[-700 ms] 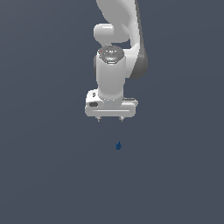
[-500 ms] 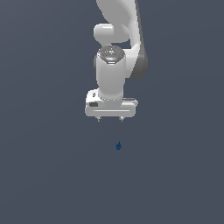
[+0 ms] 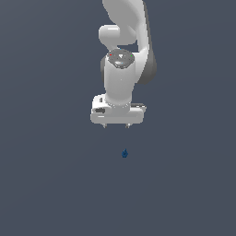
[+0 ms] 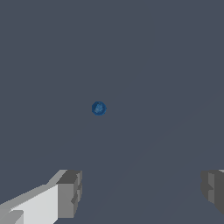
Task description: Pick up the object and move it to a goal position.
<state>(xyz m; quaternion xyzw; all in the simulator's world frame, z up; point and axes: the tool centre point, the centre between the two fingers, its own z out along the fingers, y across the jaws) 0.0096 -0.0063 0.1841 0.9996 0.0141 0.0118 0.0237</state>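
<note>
The object (image 3: 124,153) is a tiny dark blue lump on the plain grey ground, a little in front of the arm in the exterior view. In the wrist view the object (image 4: 99,108) shows as a small blue blob, apart from the fingers. My white gripper (image 3: 116,125) hangs above and behind it, pointing down. Its fingers (image 4: 69,194) stand wide apart with nothing between them. The gripper is open and empty.
The white arm (image 3: 123,55) rises behind the gripper toward the exterior view's top. A uniform dark grey ground (image 3: 46,184) surrounds the object.
</note>
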